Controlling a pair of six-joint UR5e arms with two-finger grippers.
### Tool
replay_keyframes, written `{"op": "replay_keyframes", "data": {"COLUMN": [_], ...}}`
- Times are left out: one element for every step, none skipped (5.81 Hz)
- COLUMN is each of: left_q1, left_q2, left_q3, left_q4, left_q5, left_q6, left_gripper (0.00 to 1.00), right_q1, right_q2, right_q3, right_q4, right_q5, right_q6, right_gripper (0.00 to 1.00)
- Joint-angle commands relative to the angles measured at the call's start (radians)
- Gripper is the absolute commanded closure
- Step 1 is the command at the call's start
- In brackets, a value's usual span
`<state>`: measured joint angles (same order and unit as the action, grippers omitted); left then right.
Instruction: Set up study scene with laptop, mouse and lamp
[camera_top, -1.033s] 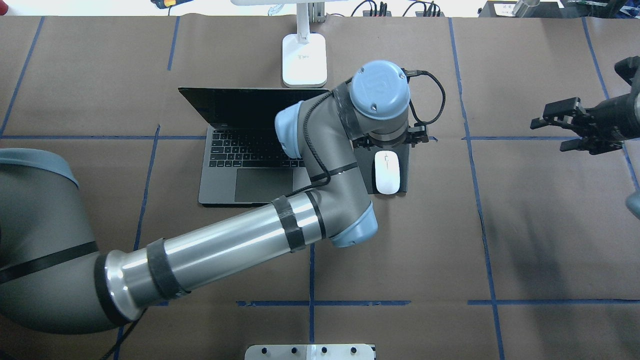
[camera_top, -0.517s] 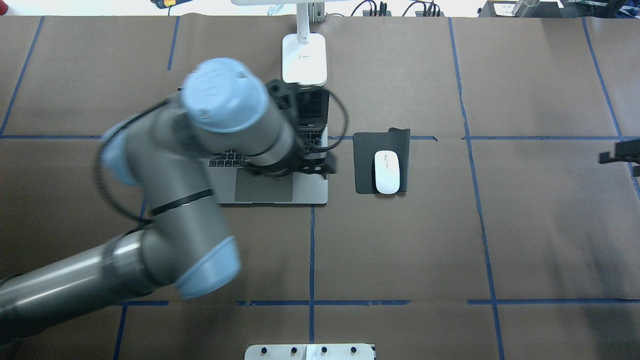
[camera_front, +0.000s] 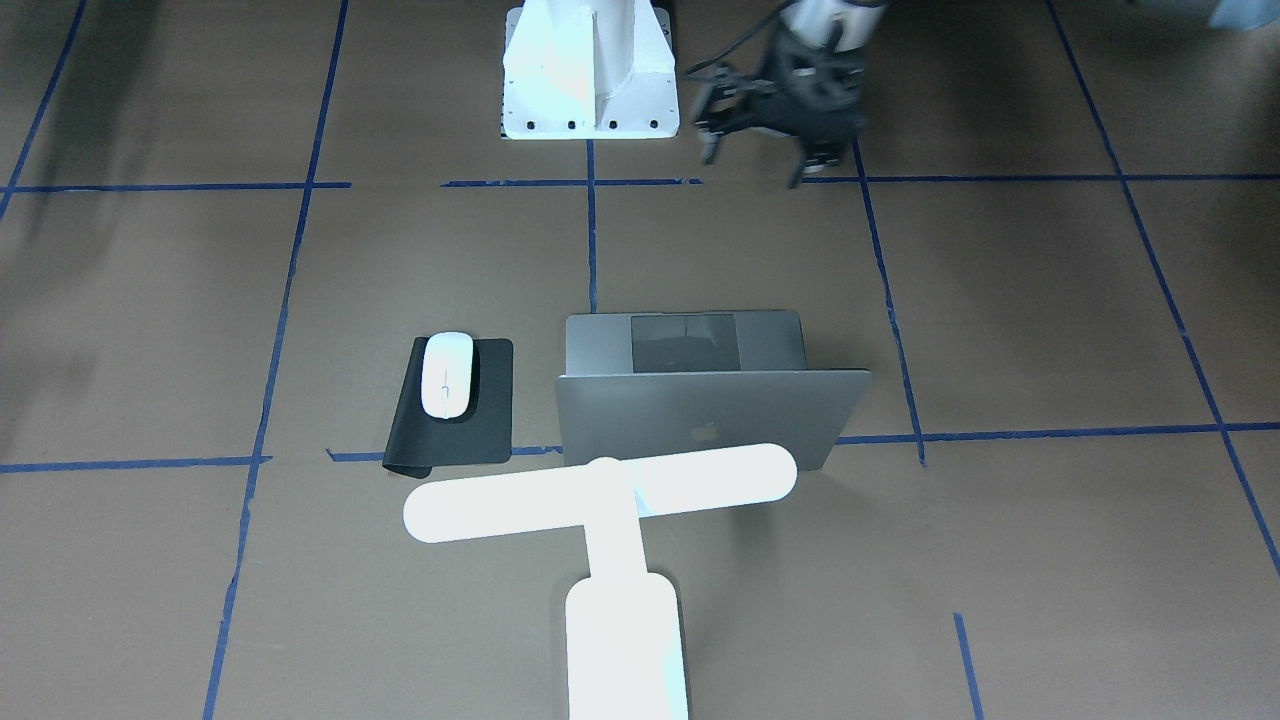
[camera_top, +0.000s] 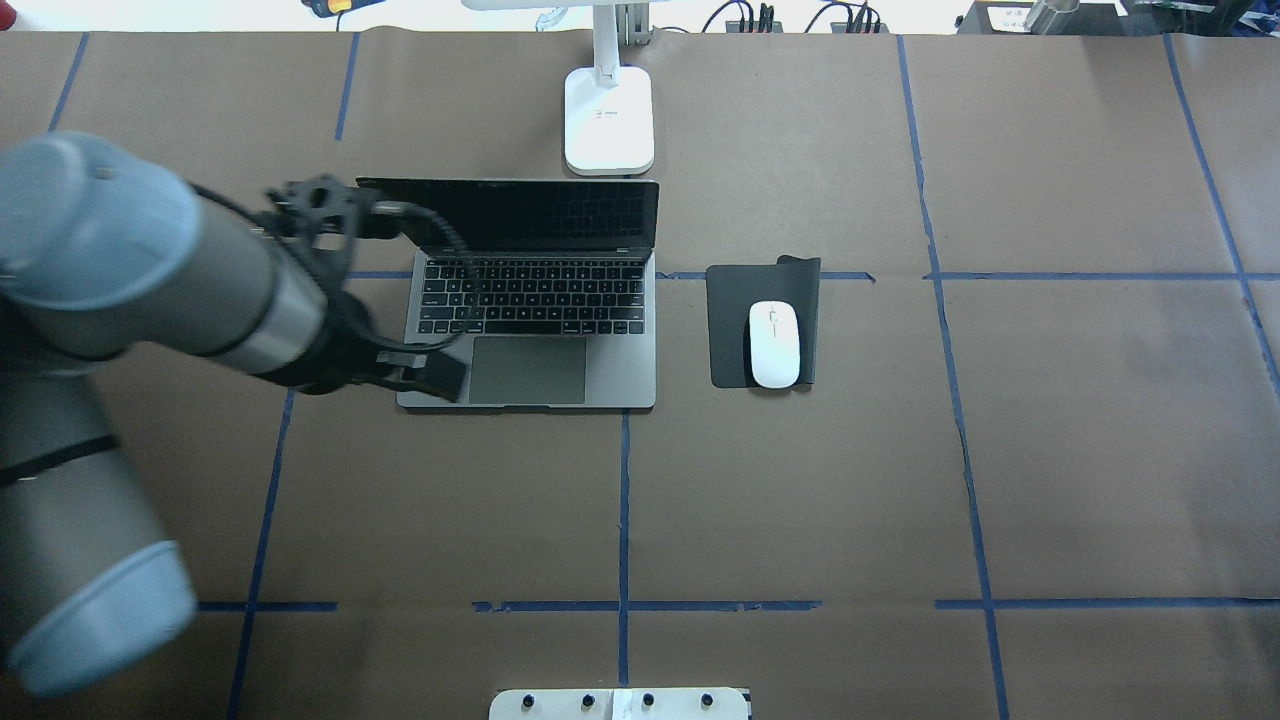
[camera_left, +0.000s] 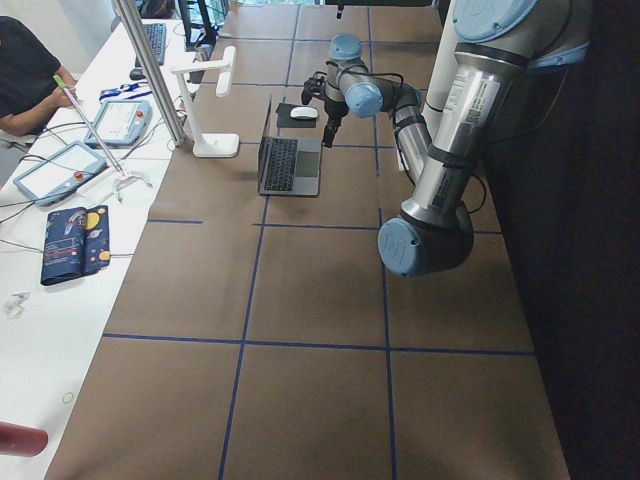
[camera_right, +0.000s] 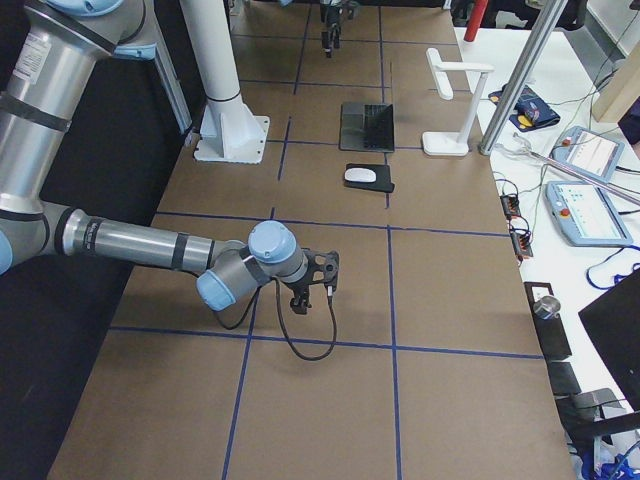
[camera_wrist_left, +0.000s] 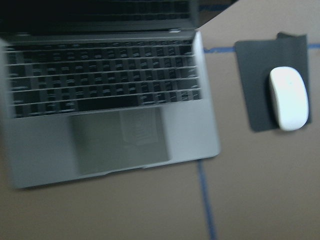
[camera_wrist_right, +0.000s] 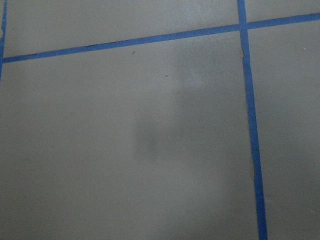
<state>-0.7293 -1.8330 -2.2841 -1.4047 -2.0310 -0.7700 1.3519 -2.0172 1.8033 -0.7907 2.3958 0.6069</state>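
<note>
laptop (camera_top: 530, 300) open, hinge toward lamp (camera_top: 608, 120), lying crosswise

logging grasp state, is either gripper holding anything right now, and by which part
Nothing, as far as shows. The left gripper hangs open and empty. The right gripper, seen only from the side, has nothing visible in it.

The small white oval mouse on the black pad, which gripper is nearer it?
Left. The left gripper hangs raised by the open silver-grey laptop, which sits beside the mouse; the right gripper is far off, near the table's right end.
</note>
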Motion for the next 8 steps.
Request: {"op": "replay_keyframes", "data": {"left_q1": [-0.257,-0.41,-0.602,-0.724,-0.802,-0.878,-0.892,-0.892], "left_q2": [0.243,0.315,0.348,0.348,0.348,0.336,0.353,0.386], "left_q3": [-0.028,0.041,0.195,0.369,0.459,0.532,0.52,0.523], "left_q4": [0.021,0.024,0.018,0.018,0.024,0.013,0.016,0.009], "left_q5": [-0.154,-0.228,-0.326,-0.363,-0.357,-0.359,-0.364,-0.361], "left_q6": [0.41,0.612,0.891,1.122,1.097,1.01,0.985,0.941], "left_gripper": [0.0,0.0,0.0,0.0,0.0,0.0,0.0,0.0], "right_q1": [0.109,0.171,0.194,0.216,0.217,0.21,0.196,0.193], "right_q2": [0.045,0.092,0.133,0.136,0.137,0.137,0.137,0.127], "right_q3": [0.005,0.01,0.011,0.013,0.014,0.014,0.013,0.019], "right_q4": [-0.209,-0.355,-0.462,-0.519,-0.521,-0.521,-0.521,-0.521], "right_q5": [0.034,0.049,0.048,0.043,0.04,0.04,0.04,0.049], "right_q6": [-0.249,-0.389,-0.459,-0.498,-0.498,-0.498,-0.498,-0.5], "right_gripper": [0.0,0.0,0.0,0.0,0.0,0.0,0.0,0.0]}}
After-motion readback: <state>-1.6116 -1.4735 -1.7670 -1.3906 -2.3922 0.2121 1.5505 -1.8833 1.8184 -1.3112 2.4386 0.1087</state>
